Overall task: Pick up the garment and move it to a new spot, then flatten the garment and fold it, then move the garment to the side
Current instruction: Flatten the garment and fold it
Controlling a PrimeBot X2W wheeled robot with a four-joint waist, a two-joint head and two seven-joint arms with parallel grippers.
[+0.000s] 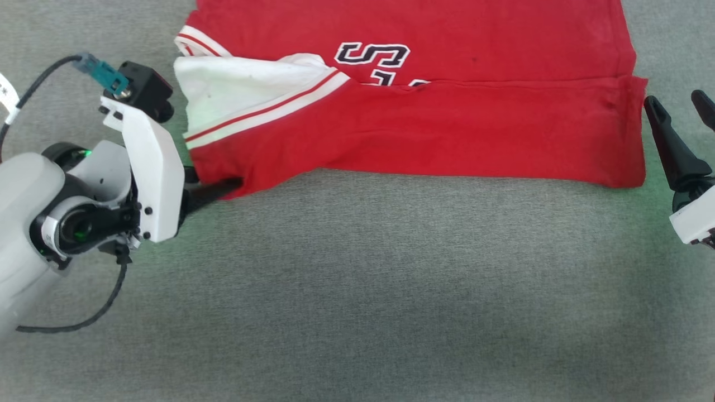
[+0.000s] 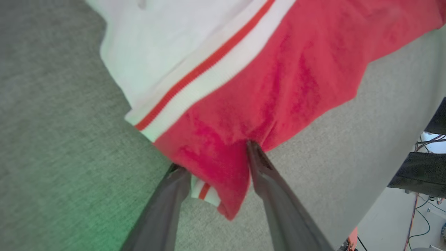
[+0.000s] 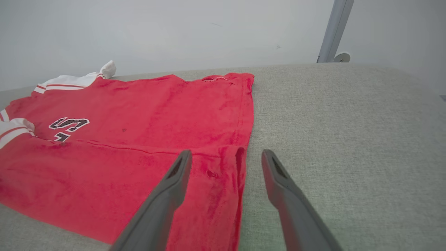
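Left jaws: the left gripper (image 2: 212, 155) is spread, with one finger on each side of the garment's (image 1: 447, 128) near left corner. Red cloth spans the gap between them, and no firm pinch shows yet.
Right jaws: the right gripper (image 3: 226, 155) stands wide apart with nothing between the fingers.
Garment position: it lies flat on the grey padded table (image 1: 357, 279). The near long edge is turned up over the lower part of the chest lettering, and the white sleeve (image 1: 240, 95) is laid onto the red.
Why left is low: the fingers come in at a steep downward slant, probably so that one can slide under the corner.
Why right waits there: it sits by the hem end, probably to take the matching near corner so both ends lift together.
Garment vs jaws: the shirt stretches between the two grippers. Its left corner is inside the left jaws. Its hem edge is just beside the right fingers and, in the right wrist view, lines up with the gap between them. I cannot tell whether they touch.
Step judged: lengthwise fold in progress.
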